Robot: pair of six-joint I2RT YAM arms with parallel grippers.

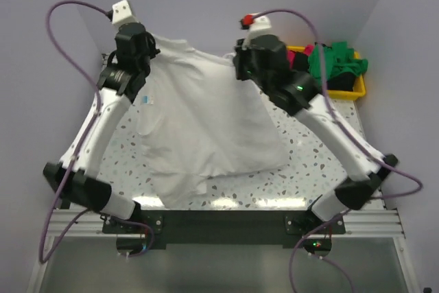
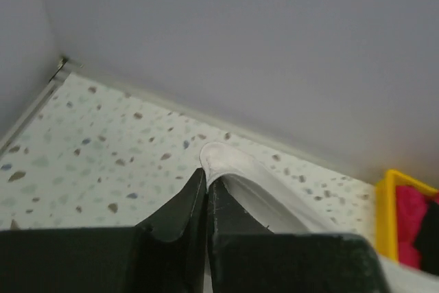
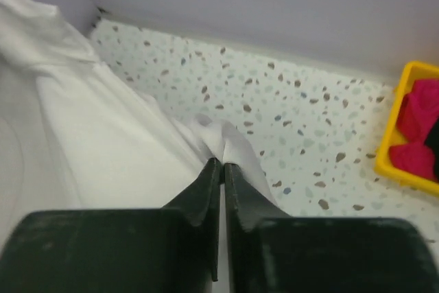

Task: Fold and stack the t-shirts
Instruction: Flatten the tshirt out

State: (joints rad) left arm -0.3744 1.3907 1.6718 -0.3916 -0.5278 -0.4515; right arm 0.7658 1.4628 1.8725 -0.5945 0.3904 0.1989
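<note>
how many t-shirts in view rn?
4: white t-shirt, pinched by left gripper and right gripper; green t-shirt, pink t-shirt and black t-shirt bunched in the yellow bin. More may be hidden underneath.

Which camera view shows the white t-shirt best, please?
The top external view: almost all of the white t-shirt shows there, held up at its far edge. The left wrist view shows only a fold pinched in the left gripper; the right wrist view shows one side and the right gripper pinching it.

Robot lab: plain-walled speckled table point(image 1: 288, 182)
</note>
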